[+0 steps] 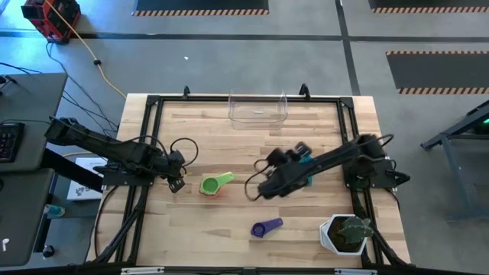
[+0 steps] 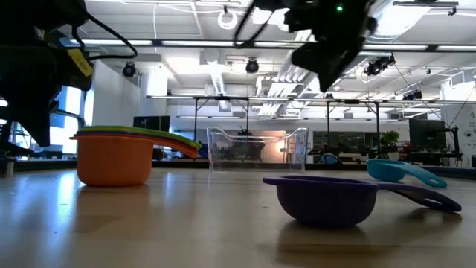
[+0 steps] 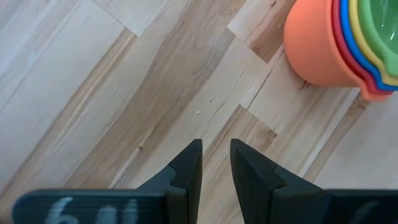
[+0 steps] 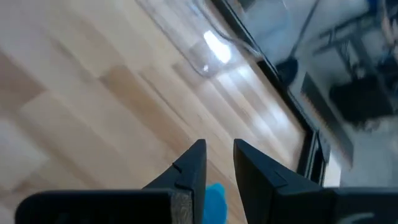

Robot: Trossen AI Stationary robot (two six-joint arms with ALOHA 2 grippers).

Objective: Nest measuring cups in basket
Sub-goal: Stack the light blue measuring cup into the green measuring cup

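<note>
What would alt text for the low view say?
At table-top height, a stack of nested cups with an orange cup outermost stands left, a purple cup sits in the foreground, a teal cup lies behind it, and the clear empty basket stands farther back. Dark arms hang above.

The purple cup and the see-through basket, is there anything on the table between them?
Nothing lies on the wood between the purple cup and the basket; only the right arm reaches above that stretch, as the high view shows.

Robotics lab, probably: ceiling ducts (image 2: 223, 78) (exposed), hazard-striped floor mats (image 1: 202, 9), monitors (image 2: 428, 134).
</note>
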